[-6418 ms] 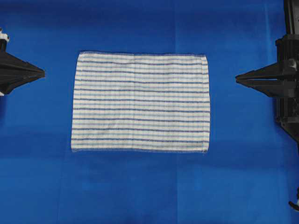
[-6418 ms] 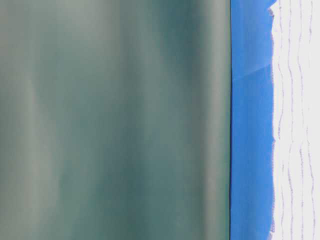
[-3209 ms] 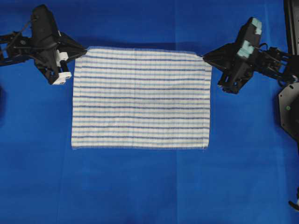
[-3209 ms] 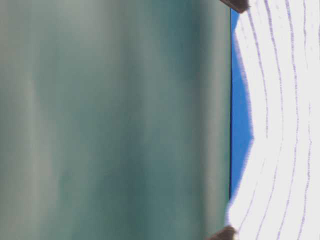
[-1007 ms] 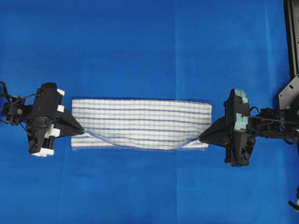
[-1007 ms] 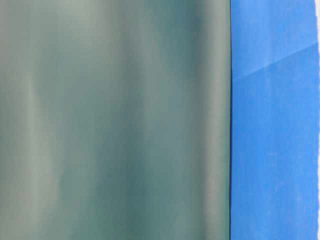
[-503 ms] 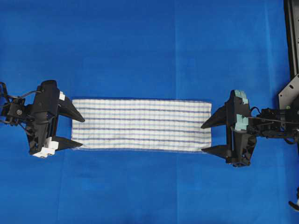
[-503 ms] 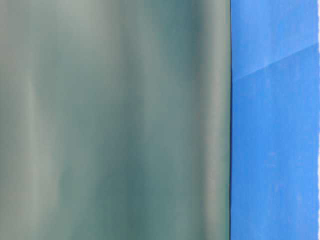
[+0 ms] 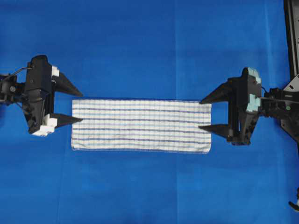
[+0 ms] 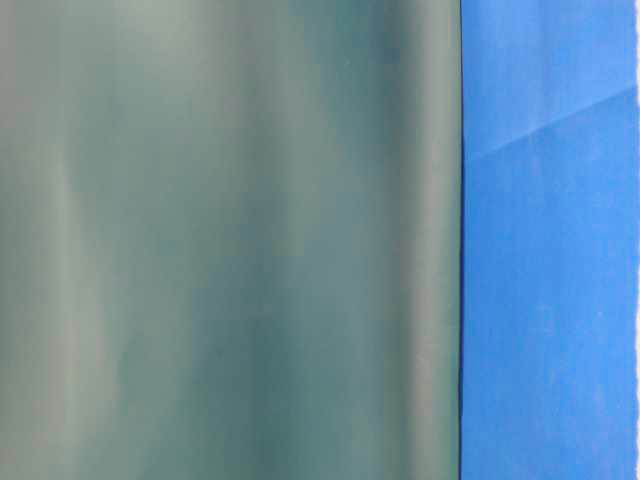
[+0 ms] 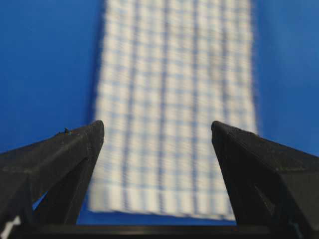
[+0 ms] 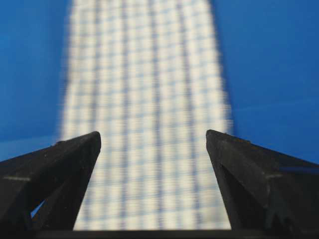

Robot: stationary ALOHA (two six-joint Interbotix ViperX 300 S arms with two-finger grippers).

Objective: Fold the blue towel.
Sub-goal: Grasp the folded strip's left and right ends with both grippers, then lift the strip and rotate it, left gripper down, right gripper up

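Note:
The blue towel (image 9: 141, 125), white with thin blue stripes, lies folded in half as a long flat band in the middle of the overhead view. My left gripper (image 9: 82, 107) hovers open at its left end, its fingers spread wide with nothing between them. At the towel's right end my right gripper (image 9: 200, 114) stands open in the same way. Each wrist view looks along the striped towel (image 11: 174, 104) (image 12: 147, 114) between spread black fingertips (image 11: 94, 132) (image 12: 92, 142). The table-level view holds no towel.
A plain blue covering (image 9: 149, 42) spreads over the whole table. A black frame (image 9: 292, 37) stands at the right edge. In the table-level view a blurred grey-green surface (image 10: 230, 240) fills the left, with blue covering (image 10: 550, 240) on the right.
A second ago both grippers were shut on the towel's near corners. They let go, the towel settled flat, and both open grippers have shifted toward the far side.

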